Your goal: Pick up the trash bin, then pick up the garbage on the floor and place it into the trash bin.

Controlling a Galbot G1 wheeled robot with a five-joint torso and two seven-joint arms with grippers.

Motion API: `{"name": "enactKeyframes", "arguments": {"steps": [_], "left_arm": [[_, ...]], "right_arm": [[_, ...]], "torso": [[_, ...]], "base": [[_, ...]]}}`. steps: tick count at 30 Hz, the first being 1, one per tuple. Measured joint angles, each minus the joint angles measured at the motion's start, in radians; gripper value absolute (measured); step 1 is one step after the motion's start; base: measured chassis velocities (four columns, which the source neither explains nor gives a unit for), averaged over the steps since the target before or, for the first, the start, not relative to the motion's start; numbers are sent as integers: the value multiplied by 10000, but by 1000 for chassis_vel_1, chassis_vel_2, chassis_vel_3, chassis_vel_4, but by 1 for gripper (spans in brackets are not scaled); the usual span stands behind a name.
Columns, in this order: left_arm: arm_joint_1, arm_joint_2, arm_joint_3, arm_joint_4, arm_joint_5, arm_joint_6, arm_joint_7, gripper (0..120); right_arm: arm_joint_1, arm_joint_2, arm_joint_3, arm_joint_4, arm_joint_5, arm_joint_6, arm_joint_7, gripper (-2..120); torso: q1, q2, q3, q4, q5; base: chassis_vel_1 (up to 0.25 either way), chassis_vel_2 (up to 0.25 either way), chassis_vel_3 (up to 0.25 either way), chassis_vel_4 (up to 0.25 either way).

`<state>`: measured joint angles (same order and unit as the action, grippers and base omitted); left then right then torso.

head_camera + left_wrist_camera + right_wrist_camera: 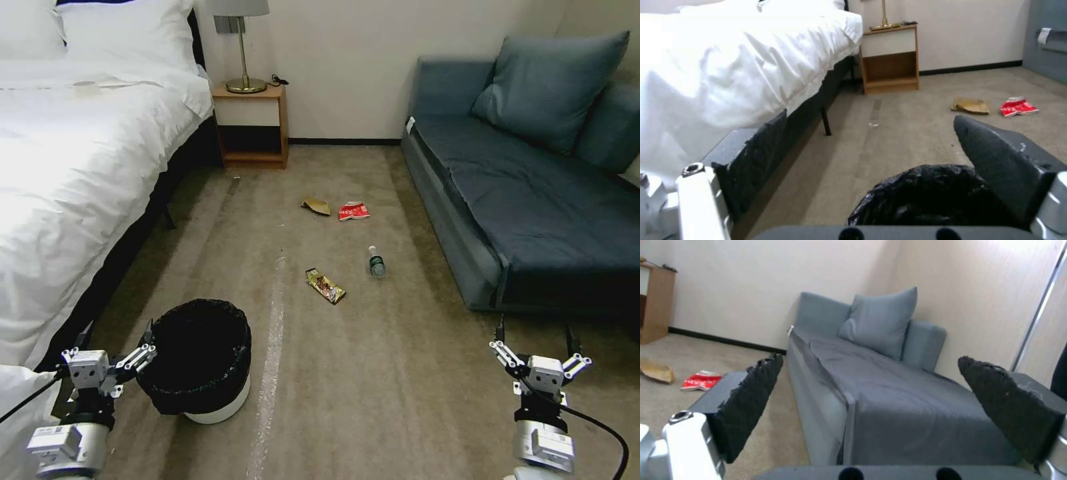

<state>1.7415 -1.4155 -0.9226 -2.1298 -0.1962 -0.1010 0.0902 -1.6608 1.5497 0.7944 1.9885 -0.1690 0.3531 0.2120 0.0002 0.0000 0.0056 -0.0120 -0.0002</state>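
Note:
The trash bin [217, 403], white with a black bag liner [925, 196] over its rim, stands on the carpet at lower left. My left gripper [115, 335] is open just beside its left rim, one finger [996, 160] over the liner's edge. The garbage lies farther out mid-floor: a clear bottle [377, 262] with a green label, a gold-brown wrapper [325, 285], a red-and-white packet [353, 211] [1017, 106] [701, 380] and a tan cardboard scrap [317, 206] [970, 106] [657, 370]. My right gripper [535, 339] hangs open at lower right, near the sofa's corner.
A white bed [73, 173] runs along the left, close to the bin. A blue-grey sofa [533, 200] lines the right side. A wooden nightstand [252, 127] with a brass lamp [243, 47] stands against the far wall. Carpet [373, 373] lies between bed and sofa.

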Motion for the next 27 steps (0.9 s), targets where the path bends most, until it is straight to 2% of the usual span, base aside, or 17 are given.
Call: {"name": "enactKeyframes", "arguments": {"steps": [22,24,26,27], "left_arm": [[-1,-139,48,-61,192,-58,-31,100],[0,-128,48,-81,194,-57,-13,100],[11,-39,36,-116,201,-40,115,100],[11,-39,36,-116,201,-40,115,100]], "right_arm": [[81,-51,9,-2,60,13,18,100],[72,-79,21,21,252,97,-185,100],[38,-158,95,40,602,538,-1137,100],[38,-158,95,40,602,538,-1137,100]], "torso": [[0,0,0,0,1],[-1,0,-1,0,0],[-1,0,0,0,0],[-1,0,0,0,0]], "base": [[0,0,0,0],[0,0,0,0],[0,0,0,0],[0,0,0,0]]}}
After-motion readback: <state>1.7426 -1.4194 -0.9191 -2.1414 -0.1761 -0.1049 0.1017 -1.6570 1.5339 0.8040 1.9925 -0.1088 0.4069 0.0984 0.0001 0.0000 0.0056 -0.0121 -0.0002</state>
